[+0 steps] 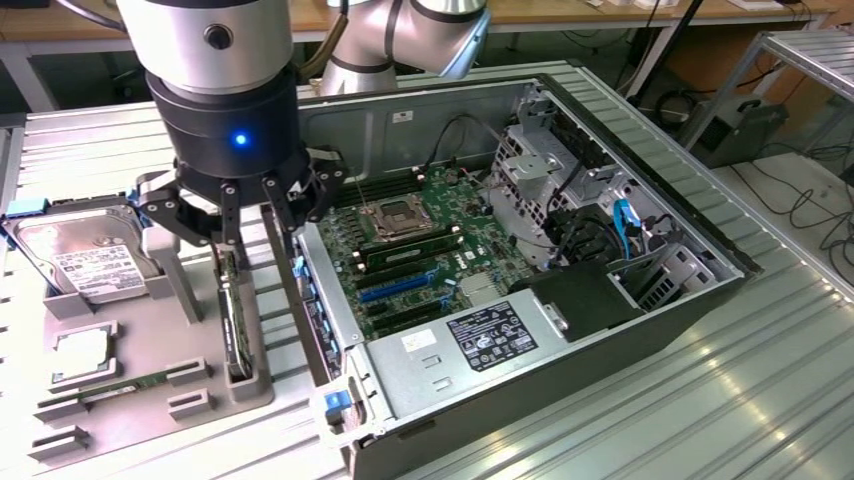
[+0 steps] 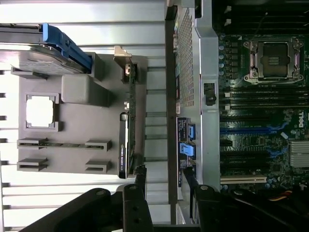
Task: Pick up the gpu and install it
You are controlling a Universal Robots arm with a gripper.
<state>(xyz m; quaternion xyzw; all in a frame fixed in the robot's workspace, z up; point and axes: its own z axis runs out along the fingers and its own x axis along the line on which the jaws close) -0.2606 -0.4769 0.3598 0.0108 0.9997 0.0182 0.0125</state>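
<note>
glossy ribbed metal table (image 1: 747, 400), matt plastic tray (image 1: 147, 345)

The gpu (image 1: 236, 330) stands on its thin edge in the gray holder (image 1: 147, 385). The air over its top edge is free, and the gripper (image 1: 254, 222) hangs there with fingers spread apart. On the exterior view's right, the computer case wall (image 1: 318, 305) stands near the card, leaving a narrow gap (a tight squeeze). On the exterior view's left, a gray block (image 1: 171, 265) and the hard drive (image 1: 87, 260) rise up. The case is open on top. Its green board (image 1: 414, 250) lies bare, but a metal cage (image 1: 534, 170) and cables (image 1: 587, 230) crowd one side.
</note>
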